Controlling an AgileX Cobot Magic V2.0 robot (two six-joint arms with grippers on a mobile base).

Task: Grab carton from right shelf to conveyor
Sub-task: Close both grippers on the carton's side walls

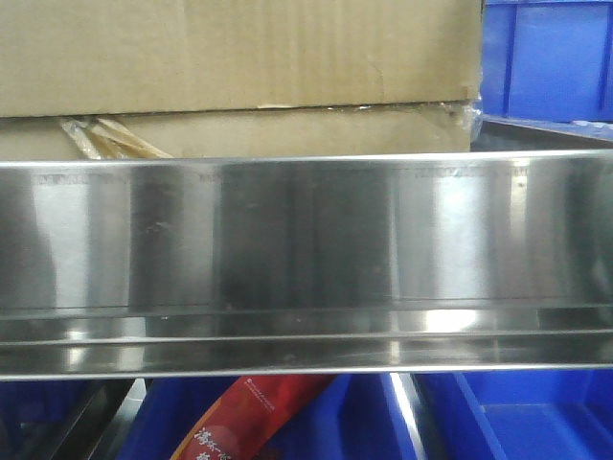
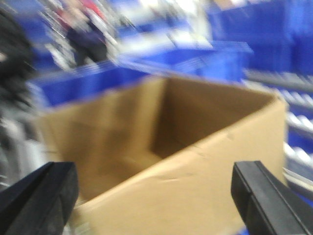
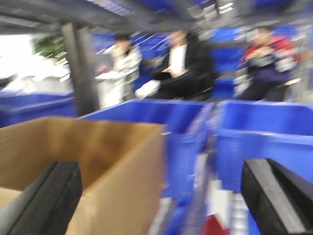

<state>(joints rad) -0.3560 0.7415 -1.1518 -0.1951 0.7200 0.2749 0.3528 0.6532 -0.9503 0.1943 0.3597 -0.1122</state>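
An open brown carton (image 2: pixel 195 171) fills the left wrist view, its near wall between the spread black fingers of my left gripper (image 2: pixel 154 198), which is open and holds nothing. The same carton (image 3: pixel 112 166) shows at the lower left of the right wrist view; my right gripper (image 3: pixel 161 200) is open, its left finger (image 3: pixel 49 196) over the carton's near wall and its right finger (image 3: pixel 279 196) beside it over blue bins. Both wrist views are blurred. In the front view, stacked brown cartons (image 1: pixel 239 67) sit on a steel shelf (image 1: pixel 306 259); no gripper shows there.
Blue plastic bins (image 3: pixel 264 142) stand next to the carton and behind it (image 2: pixel 146 68). A dark shelf post (image 3: pixel 80 73) rises at the left. Several people (image 3: pixel 181 63) sit in the background. A red package (image 1: pixel 249 417) lies in a blue bin below the steel shelf.
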